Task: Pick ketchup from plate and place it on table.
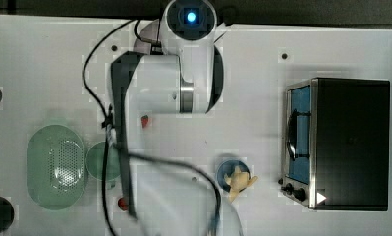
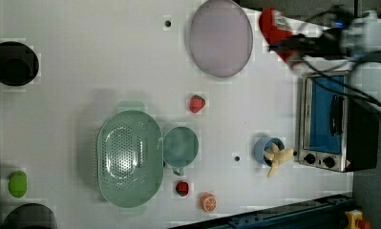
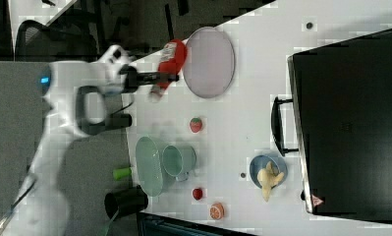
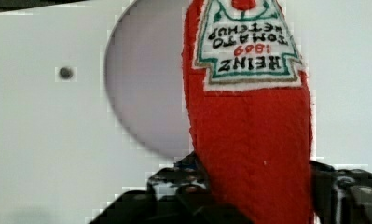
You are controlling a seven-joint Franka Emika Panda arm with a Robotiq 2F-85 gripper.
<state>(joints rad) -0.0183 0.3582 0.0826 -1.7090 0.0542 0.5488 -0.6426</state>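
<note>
The ketchup [image 4: 253, 130], a soft red bottle with a white Heinz label, is clamped between my gripper's [image 4: 253, 191] black fingers [image 4: 174, 184]. It hangs above the white table [image 4: 44, 116], clear of the surface. The pale lilac plate [image 4: 146, 93] lies bare behind it. In the left view the ketchup [image 2: 274, 27] sits just off the left view's right of the plate [image 2: 220, 37], with the gripper [image 2: 293, 45] on it. In the right view the ketchup [image 3: 171, 60] is at the plate's [image 3: 210, 61] rim on the right view's left, held by the gripper [image 3: 163, 77].
A toaster oven [image 2: 333, 125] stands near a blue bowl with a banana [image 2: 271, 152]. A strawberry toy [image 2: 196, 103], green basket [image 2: 128, 160], green cup [image 2: 180, 147], small red piece [image 2: 181, 188] and orange slice [image 2: 208, 202] lie mid-table. Black cups [image 2: 12, 63] stand at the far edge.
</note>
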